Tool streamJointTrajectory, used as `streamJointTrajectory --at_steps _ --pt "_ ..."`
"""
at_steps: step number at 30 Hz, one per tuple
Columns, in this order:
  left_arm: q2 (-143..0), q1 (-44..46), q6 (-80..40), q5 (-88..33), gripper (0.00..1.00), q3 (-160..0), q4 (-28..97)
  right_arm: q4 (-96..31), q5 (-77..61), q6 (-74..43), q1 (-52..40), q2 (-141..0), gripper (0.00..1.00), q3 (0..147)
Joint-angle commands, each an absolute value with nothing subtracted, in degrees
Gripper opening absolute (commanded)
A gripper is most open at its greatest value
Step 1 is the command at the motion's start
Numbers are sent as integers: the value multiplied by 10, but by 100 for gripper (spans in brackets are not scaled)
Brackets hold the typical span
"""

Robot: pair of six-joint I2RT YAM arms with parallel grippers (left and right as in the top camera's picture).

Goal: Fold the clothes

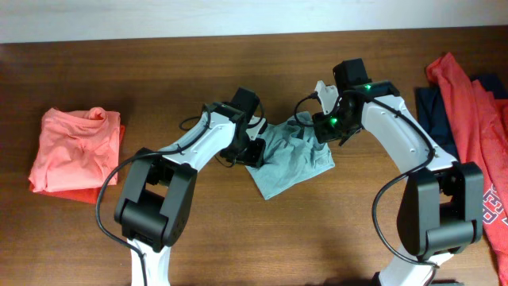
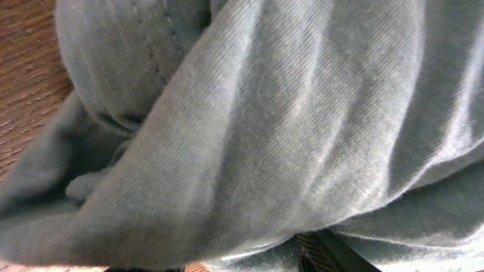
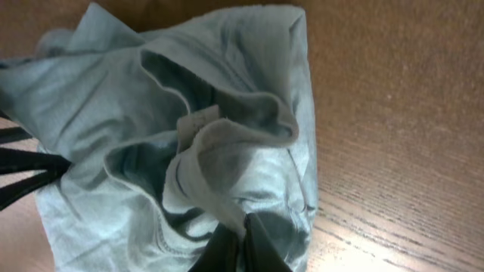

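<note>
The pale grey-blue T-shirt lies crumpled on the table's middle between both arms. My left gripper is at its left edge; in the left wrist view the cloth fills the frame and drapes over the jaws, one finger just showing. My right gripper is at the shirt's upper right. In the right wrist view its fingers are shut on a fold of the shirt near the collar and label.
A folded coral-orange T-shirt lies at the far left. A red T-shirt with white print and a navy one lie heaped at the right edge. Brown wooden table all around.
</note>
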State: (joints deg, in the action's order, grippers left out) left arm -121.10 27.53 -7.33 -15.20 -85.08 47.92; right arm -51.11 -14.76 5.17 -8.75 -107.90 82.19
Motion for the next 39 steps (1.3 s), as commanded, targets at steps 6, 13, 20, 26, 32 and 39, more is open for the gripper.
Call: streamJointTrajectory --at_steps 6,13,20,26,32,39 --pt "-1248 277 -77 -137 47 -836 484 -496 -156 55 -86 -1141 5 825" --pt "-1248 277 -77 -137 47 -836 485 -499 -65 19 -86 -1181 9 825" --pt "-1248 277 -76 -136 47 -836 486 -508 -25 -12 -85 -1158 12 828" --pt "-1248 277 -77 -137 47 -836 484 -512 -27 -11 -85 -1101 30 840" --pt "-1248 277 -76 -136 47 -837 484 -526 -27 -7 -85 -1054 48 847" --pt "-1214 277 -76 -99 47 -861 521 -562 -27 -7 -85 -1050 44 847"
